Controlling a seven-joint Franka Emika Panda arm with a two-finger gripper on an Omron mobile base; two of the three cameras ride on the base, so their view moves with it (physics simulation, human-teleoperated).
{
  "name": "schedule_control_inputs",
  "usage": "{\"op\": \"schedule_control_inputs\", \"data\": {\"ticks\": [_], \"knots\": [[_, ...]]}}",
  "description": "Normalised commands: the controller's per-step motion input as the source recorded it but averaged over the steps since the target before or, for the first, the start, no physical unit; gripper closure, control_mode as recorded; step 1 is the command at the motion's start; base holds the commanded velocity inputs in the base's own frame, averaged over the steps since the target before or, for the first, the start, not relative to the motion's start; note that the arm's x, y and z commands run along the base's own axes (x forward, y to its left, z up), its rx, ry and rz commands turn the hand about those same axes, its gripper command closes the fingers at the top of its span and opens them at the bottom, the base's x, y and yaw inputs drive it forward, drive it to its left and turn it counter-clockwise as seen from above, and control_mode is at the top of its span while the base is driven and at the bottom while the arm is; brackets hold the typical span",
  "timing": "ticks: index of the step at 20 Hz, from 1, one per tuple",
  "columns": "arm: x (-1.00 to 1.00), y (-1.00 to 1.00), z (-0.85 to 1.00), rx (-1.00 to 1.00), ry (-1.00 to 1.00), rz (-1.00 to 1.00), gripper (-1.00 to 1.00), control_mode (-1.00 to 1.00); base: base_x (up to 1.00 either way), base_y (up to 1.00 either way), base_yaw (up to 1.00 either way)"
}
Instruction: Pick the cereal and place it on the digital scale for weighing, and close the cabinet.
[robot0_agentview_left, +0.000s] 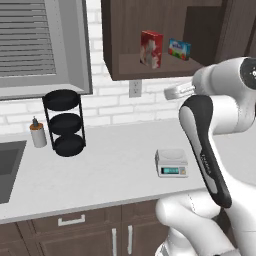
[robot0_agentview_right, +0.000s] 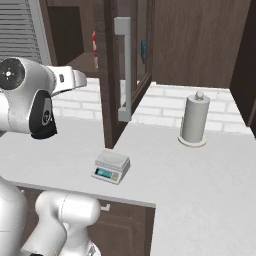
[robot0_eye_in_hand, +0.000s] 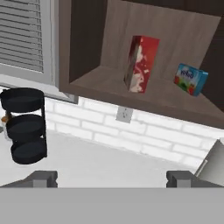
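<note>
Two dark fingers (robot0_eye_in_hand: 43, 178) are seen at the bottom of the hand view, set wide apart with nothing between them; the gripper (robot0_eye_in_hand: 111, 179) is judged fully open and empty. Beyond them lies the white bench (robot0_agentview_left: 115, 170), on which the digital scale (robot0_agentview_left: 171, 162) sits, its display strip facing the front edge. A black three-tier rack (robot0_agentview_left: 64, 123) stands further left, well apart from the scale.

Farther off and higher, the cereal (robot0_eye_in_hand: 141, 64) is found upright on the shelf of the open cabinet (robot0_eye_in_hand: 87, 78), its long axis vertical, slightly turned, with a narrow edge offered. From the fingers it lies ahead, above, and a little right of centre. A small blue-and-green box (robot0_eye_in_hand: 191, 79) rests to its right, apart from it.

The arm is held raised and folded, the hand levelled toward the shelf but well short of it. In the right base view the cabinet door (robot0_agentview_right: 125, 70) is seen standing open.
</note>
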Motion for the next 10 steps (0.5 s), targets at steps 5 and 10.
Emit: {"op": "schedule_control_inputs", "data": {"ticks": [5,10], "knots": [[0.0,-0.01,0.4,0.0,-0.23,0.0,-1.0,-1.0,0.0,0.0,0.0],[-0.03,-0.02,0.15,0.08,-0.14,0.0,-1.0,-1.0,0.0,0.0,0.0]]}}
